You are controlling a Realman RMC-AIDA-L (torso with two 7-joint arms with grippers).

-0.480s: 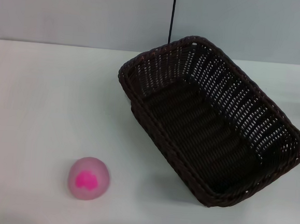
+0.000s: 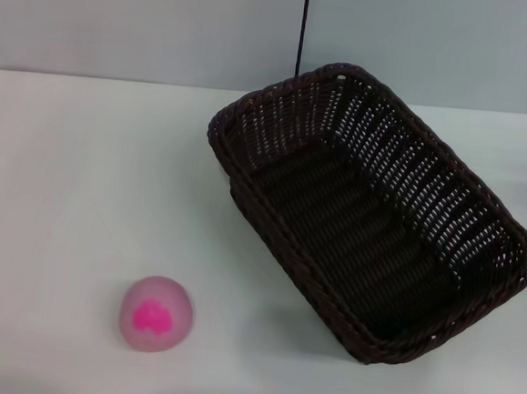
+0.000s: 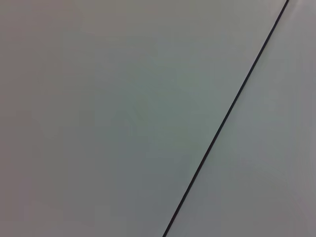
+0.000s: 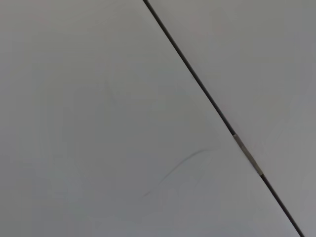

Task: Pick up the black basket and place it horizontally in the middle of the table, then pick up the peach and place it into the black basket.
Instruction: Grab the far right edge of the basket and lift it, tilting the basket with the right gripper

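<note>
The white worktop (image 2: 83,174) carries two things, well apart. The black basket (image 2: 372,215) sits on its right half, upright and open-topped, turned at a slant with one corner toward the far edge. The peach (image 2: 155,313) rests near the front left, magenta blotch facing up

The head view looks forward and down at the desk (image 2: 81,192), with the wall (image 2: 140,23) behind it. Each wrist view faces plain wall (image 3: 108,118) crossed by a dark seam (image 3: 224,116), also visible in the head view.
</note>
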